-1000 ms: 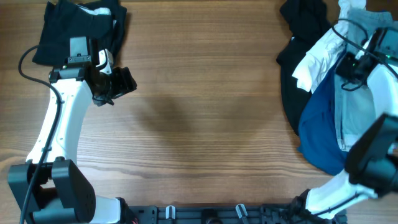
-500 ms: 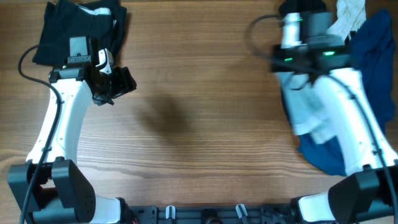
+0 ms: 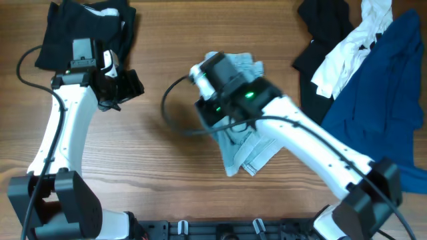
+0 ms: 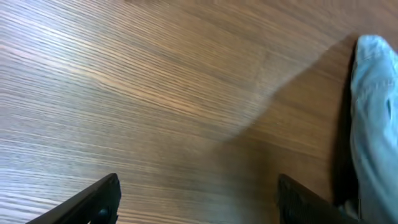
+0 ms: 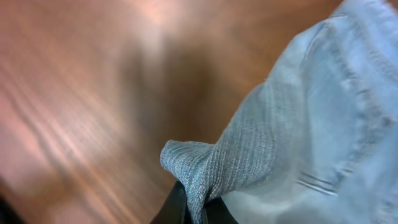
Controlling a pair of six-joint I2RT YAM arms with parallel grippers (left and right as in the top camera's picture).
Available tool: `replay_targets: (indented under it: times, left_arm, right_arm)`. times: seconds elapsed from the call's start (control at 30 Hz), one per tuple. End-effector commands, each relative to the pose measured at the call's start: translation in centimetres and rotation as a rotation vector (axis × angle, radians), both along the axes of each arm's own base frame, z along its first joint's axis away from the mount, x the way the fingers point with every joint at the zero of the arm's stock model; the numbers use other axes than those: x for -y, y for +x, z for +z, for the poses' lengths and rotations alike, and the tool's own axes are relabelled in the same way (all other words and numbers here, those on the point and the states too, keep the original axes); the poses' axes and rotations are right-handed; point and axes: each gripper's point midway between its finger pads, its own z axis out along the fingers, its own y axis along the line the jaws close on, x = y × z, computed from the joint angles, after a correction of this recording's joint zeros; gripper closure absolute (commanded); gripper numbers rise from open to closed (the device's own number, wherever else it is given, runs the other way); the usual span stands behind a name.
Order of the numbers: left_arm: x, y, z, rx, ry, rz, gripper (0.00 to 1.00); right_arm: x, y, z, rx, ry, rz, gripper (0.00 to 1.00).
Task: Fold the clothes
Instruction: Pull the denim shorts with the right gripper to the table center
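1. The right pincer point(image 5: 191, 205) is clamped on a bunched fold of the pale denim shorts point(image 3: 243, 157).
2. The shorts sit crumpled under that pincer, over the middle of the bench point(image 3: 200, 33).
3. The left pincer point(image 4: 199, 202) gapes over bare wood, left of the shorts and apart from them.
4. A heap of black, white and blue garments point(image 3: 360, 67) lies right of the shorts.

brown wood-grain table point(image 3: 173, 40), cloth in three places

a black garment point(image 3: 67, 33) lies at 10 o'clock. at 2 to 3 o'clock, black fabric point(image 3: 320, 27), a crumpled white cloth point(image 3: 347, 57) and a deep-blue garment point(image 3: 380, 93) lie touching. pale-blue denim shorts point(image 3: 243, 157) sprawl near the centre.
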Motion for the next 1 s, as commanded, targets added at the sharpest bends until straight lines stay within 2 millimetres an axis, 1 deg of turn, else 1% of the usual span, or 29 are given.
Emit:
replay_targets:
  times: [0.0,0.03,0.07,0.1,0.13,0.2,0.27,0.33,0.4,0.43,0.53,0.6,0.67,0.7,0.83,0.97]
  left_arm:
    - [-3.1,0.4,0.4,0.015,0.006,0.112,0.18]
    - [-3.7,0.4,0.4,0.014,0.002,0.138,0.18]
    - [-4.3,0.3,0.4,0.014,0.001,0.155,0.17]
    - [-4.8,0.2,0.4,0.013,0.0,0.169,0.17]
    - [-5.4,0.1,0.4,0.013,0.0,0.184,0.15]
    - [-6.1,0.0,0.4,0.013,0.001,0.202,0.12]
    - [-6.3,0.0,0.4,0.013,0.001,0.21,0.1]
    - [-6.4,0.0,0.4,0.013,0.001,0.211,0.09]
    - [-6.3,0.0,0.4,0.013,0.001,0.21,0.09]
    - [-6.3,0.0,0.4,0.013,0.001,0.21,0.09]
    - [-6.3,0.0,0.4,0.013,0.001,0.21,0.08]
    - [-6.3,0.0,0.3,0.012,0.0,0.209,0.09]
    - [-6.3,-0.1,0.3,0.01,0.0,0.209,0.08]
    - [-6.3,-0.1,0.3,0.007,-0.001,0.209,0.08]
    - [-6.2,-0.3,0.2,0.001,-0.001,0.209,0.08]
    - [-6.2,-0.3,0.2,0.001,-0.001,0.209,0.08]
  right_arm:
    - [-1.3,0.3,1.9,0.039,0.058,0.028,0.82]
    - [-1.0,0.9,2.5,0.052,0.071,0.007,0.7]
    - [-0.4,1.7,3.1,0.067,0.082,-0.029,0.63]
    - [0.1,2.5,3.6,0.082,0.089,-0.053,0.59]
    - [1.3,3.8,4.2,0.106,0.098,-0.093,0.57]
    - [3.3,6.1,4.7,0.132,0.11,-0.156,0.57]
    - [5.5,8.2,4.5,0.148,0.106,-0.214,0.57]
    - [7.7,10.3,3.9,0.168,0.09,-0.252,0.5]
    - [9.8,12.4,2.7,0.172,0.075,-0.298,0.49]
    - [10.7,13.5,1.7,0.17,0.065,-0.316,0.49]
    - [12.2,15.3,-1.4,0.139,0.032,-0.341,0.47]
    - [12.7,16.0,-3.9,0.106,0.007,-0.345,0.43]
    - [13.0,16.2,-6.1,0.069,-0.014,-0.352,0.41]
    - [13.4,16.2,-8.7,0.017,-0.035,-0.37,0.4]
    - [13.6,15.7,-11.7,-0.058,-0.054,-0.4,0.4]
    - [12.5,14.4,-13.4,-0.142,-0.01,-0.364,0.39]
